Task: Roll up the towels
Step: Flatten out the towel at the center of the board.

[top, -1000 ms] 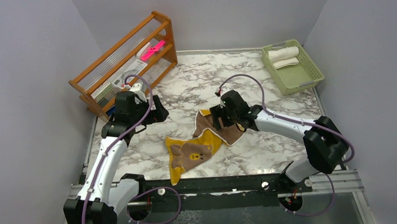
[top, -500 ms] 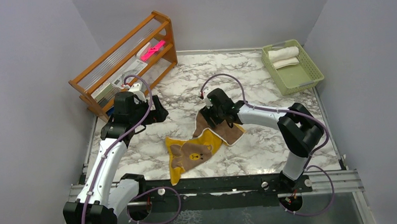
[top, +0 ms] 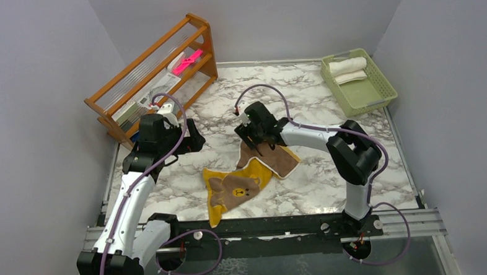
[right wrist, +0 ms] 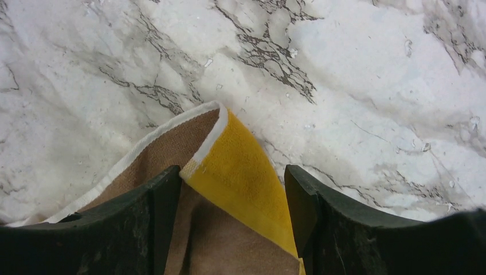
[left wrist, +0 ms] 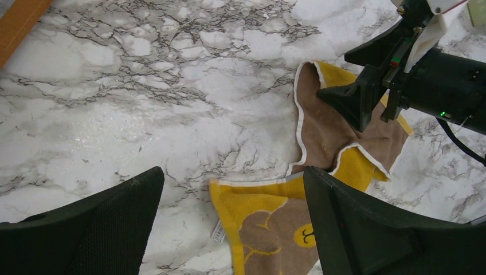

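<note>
A marble-patterned table (top: 326,103) is seen from above, with two robot arms reaching over it from the near edge. The mustard-yellow towel (top: 246,174) lies loose and rumpled near the middle of the table, not rolled. Its near half lies flat, showing a yellow face with a brown cartoon bear. Its far half is bunched and folded over, showing brown cloth with a white edging and strips of yellow. The right arm stretches leftward across the table, so that the right pincer (right wrist: 232,175) points down at the far corner of this towel. In the wrist view its two black fingers stand apart, one on each side of the corner. There a yellow flap is turned over onto the brown cloth. The fingers are about as far apart as the flap is wide and have not pressed it flat. The left pincer (left wrist: 229,183) hovers above bare marble to the left of the towel, its fingers spread wide and holding nothing. From its own camera the towel's left edge lies just below and ahead. The cream-white towel (top: 347,65) lies rolled at the far end of a pale green basket (top: 375,91) in the far right corner of the table. Whether it is one roll or two cannot be told. A wooden rack (top: 151,73) stands at an angle along the far left side, with a bright pink object (top: 187,61) on its upper shelf.
</note>
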Available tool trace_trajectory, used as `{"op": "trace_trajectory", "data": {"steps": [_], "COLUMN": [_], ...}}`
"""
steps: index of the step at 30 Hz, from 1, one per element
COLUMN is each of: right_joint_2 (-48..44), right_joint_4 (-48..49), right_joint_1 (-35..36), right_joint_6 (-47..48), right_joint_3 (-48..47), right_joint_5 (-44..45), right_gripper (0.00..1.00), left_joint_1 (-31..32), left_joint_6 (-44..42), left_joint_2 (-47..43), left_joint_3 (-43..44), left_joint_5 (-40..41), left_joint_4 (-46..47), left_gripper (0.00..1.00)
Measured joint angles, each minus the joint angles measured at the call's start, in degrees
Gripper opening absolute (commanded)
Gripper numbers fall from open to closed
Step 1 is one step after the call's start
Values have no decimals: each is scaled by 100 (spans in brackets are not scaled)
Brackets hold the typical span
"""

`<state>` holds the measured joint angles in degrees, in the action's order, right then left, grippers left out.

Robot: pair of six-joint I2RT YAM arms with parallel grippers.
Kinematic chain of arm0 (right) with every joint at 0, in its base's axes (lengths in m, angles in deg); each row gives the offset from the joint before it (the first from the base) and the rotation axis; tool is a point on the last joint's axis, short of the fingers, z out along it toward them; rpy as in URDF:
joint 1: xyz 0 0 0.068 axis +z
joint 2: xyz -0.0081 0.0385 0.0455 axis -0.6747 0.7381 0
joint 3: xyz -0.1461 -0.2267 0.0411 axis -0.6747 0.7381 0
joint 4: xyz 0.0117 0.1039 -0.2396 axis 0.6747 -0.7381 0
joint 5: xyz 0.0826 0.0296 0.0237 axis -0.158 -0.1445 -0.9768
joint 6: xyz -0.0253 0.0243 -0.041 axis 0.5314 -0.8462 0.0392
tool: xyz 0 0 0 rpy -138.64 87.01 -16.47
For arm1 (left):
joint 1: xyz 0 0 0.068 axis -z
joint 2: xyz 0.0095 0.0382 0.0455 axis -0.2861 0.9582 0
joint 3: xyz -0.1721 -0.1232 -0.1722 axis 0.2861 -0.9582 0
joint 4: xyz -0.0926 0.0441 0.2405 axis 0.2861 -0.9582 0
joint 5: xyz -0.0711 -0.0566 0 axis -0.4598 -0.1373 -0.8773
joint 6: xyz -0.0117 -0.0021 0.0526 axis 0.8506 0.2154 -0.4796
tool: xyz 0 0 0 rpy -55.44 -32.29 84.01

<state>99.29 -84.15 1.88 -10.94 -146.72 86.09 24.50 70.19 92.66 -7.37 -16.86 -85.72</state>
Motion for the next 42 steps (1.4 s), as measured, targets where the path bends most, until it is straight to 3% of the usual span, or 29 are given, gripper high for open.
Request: {"op": "trace_trajectory", "data": {"steps": [9,12,17,18,23,27,35,42], "right_joint_2": [232,232,264,278,319,173,-1681,-1849], "right_joint_4": [-105,-111,-131,-144,-208,-105,723,1086], "right_joint_1": [31,31,31,31,-39,-442,-3150,-2940], "right_joint_6": [166,162,164,149,-52,-498,-2159,-2616], "right_joint_3": [-173,-173,-173,-179,-238,-131,1235,1342], "right_joint_5": [-33,-31,-33,-33,42,-201,-562,-916], "right_gripper": [67,60,6,1,1,1,1,1], "left_joint_1": [0,0,0,0,0,2,417,1270], "left_joint_6": [-66,-79,-103,-103,79,348,1250,1932], "left_joint_2": [-39,-39,-39,-39,426,1316,1294,2275], "left_joint_3": [0,2,55,55,33,-188,-905,-1231], "left_joint_5": [52,61,66,66,-50,-511,-549,-352], "left_joint_4": [-63,-66,-105,-105,-35,214,944,2068], "left_gripper": [95,95,90,89,71,71,71,71]}}
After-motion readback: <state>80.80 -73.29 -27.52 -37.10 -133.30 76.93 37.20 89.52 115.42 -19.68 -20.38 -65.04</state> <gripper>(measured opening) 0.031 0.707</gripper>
